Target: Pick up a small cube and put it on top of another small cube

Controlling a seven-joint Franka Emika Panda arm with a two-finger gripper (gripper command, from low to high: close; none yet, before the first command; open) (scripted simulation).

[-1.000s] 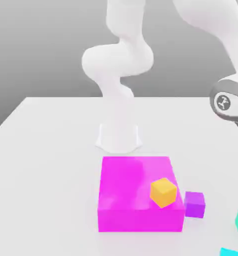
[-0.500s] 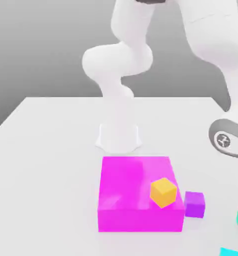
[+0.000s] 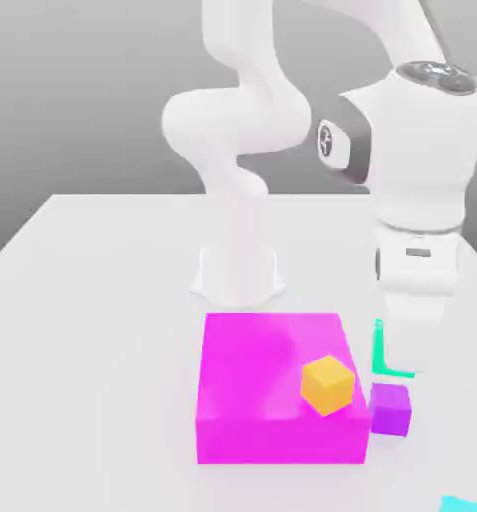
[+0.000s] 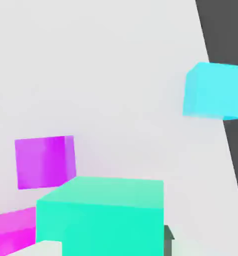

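Starting at the exterior view's left, the large flat magenta block (image 3: pixel 282 385) is lying on the white tabletop (image 3: pixel 92 300), well to the side of the fingers (image 3: pixel 397 350), and the small orange cube (image 3: pixel 328 385) is sitting flat on top of it, turned at an angle, closer to the fingers but still apart from them. Next along, the small purple cube (image 3: pixel 390 409) is resting on the tabletop just beside the magenta block and just below the fingers. The fingers are clenched on the small teal cube (image 3: pixel 380 348), which is hanging between them, clear of the tabletop; in the hand view the teal cube (image 4: pixel 106 215) is sitting right up against the camera with the purple cube (image 4: pixel 45 161) just beyond it. Farthest to the exterior view's right, the small cyan cube (image 4: pixel 215 90) is lying near the tabletop's edge, well away from the fingers. The step in hand appears to be carrying the teal cube to a resting cube, and the purple one looks like the nearest candidate. Doing it well is calling for centring the teal cube squarely above that cube, matching their faces, descending slowly until the two are touching, and only then letting go, while keeping clear of the magenta block beside it.
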